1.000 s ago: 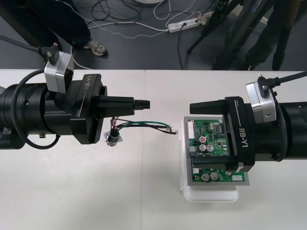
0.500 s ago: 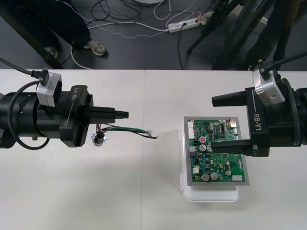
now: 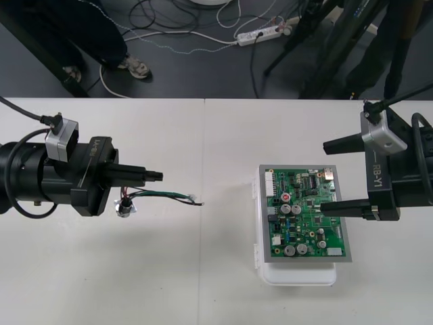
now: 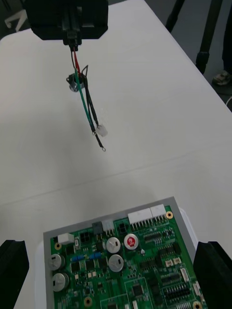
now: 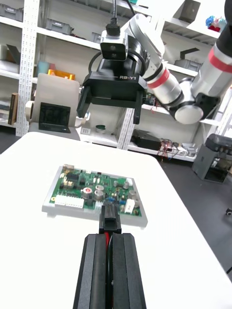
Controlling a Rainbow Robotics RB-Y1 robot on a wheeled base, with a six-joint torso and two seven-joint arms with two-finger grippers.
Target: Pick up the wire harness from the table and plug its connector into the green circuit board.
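My left gripper point(image 3: 160, 176) is at the table's left, shut on the wire harness point(image 3: 166, 196). Its black plug point(image 5: 109, 219) and a red wire sit between the shut fingers point(image 5: 96, 260). The round metal socket point(image 3: 125, 206) hangs under the gripper, and the green and black wires trail right toward the board. In the right wrist view the harness point(image 4: 87, 101) dangles from the left gripper point(image 4: 71, 36), well short of the board. The green circuit board point(image 3: 304, 213) lies on its white base point(image 3: 298, 274) at right. My right gripper point(image 3: 335, 175) is open over the board's right edge.
Dark floor with cables and a power strip point(image 3: 264, 32) runs beyond the table's far edge. A wide stretch of bare table point(image 3: 223, 169) separates the harness from the board. In the left wrist view the right gripper point(image 5: 112, 104) stands behind the board point(image 5: 94, 190).
My left arm has drawn back to the left, carrying the harness away from the board. My right arm has pulled back to the right, uncovering most of the board.
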